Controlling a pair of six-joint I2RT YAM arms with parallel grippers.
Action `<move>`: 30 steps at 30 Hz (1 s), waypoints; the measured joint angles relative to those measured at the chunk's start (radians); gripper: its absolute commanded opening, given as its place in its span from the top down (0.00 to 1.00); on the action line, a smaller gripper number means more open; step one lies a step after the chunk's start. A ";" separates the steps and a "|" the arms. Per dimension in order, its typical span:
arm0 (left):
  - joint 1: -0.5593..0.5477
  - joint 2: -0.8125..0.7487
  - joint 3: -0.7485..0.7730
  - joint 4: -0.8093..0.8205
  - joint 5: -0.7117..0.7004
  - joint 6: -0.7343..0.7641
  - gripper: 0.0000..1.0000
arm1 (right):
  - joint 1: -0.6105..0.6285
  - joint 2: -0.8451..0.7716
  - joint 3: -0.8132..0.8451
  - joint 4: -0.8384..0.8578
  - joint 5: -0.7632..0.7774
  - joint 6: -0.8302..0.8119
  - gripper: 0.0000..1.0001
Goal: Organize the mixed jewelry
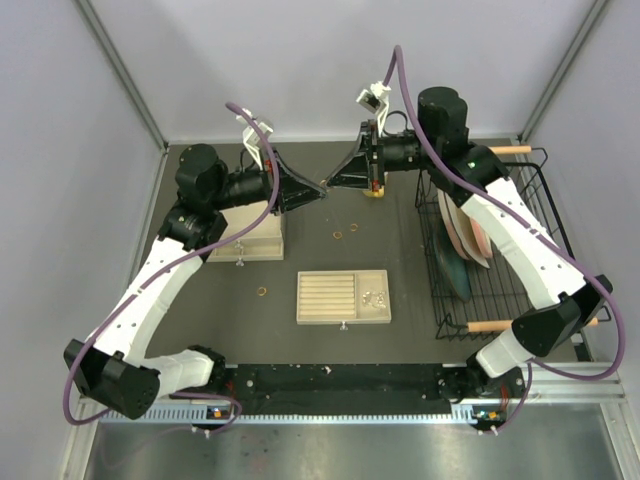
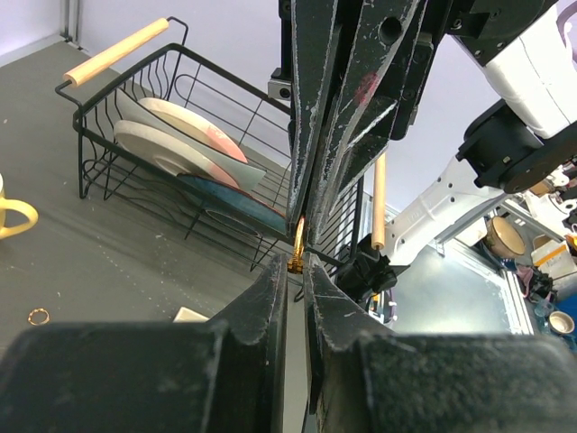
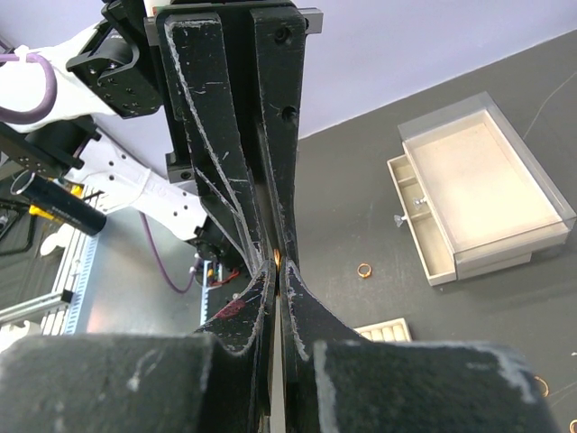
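Above the back of the worktop (image 1: 250, 330) the left hand (image 1: 320, 191), its fingers drawn almost together, nips one edge of a gold ring (image 2: 298, 242) held in the air. The right hand (image 1: 333, 184) meets it tip to tip, pressed tight on the ring's opposite edge. Down on the worktop a loose ring (image 1: 262, 292) lies left of the slotted tray (image 1: 340, 318), two more rings (image 1: 338, 235) lie behind it, and a silvery cluster (image 1: 372, 297) sits in the tray's right compartment.
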 measured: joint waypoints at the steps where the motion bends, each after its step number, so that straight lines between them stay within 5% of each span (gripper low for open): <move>1: 0.000 0.000 0.000 0.000 0.001 -0.001 1.00 | 0.002 0.000 0.000 0.001 0.002 0.000 1.00; 5: 0.003 0.000 0.000 0.002 0.005 -0.002 1.00 | 0.004 0.000 -0.001 0.007 0.003 -0.005 0.98; 15: 0.002 -0.001 0.000 -0.018 0.011 0.058 1.00 | 0.016 0.001 -0.002 -0.026 0.061 -0.050 0.69; 24: 0.000 -0.007 0.000 -0.098 -0.004 0.183 1.00 | -0.008 -0.001 -0.001 -0.073 0.081 -0.073 0.66; 30: -0.002 0.013 0.066 -0.362 -0.058 0.455 1.00 | -0.072 -0.029 -0.002 -0.088 0.088 -0.080 0.66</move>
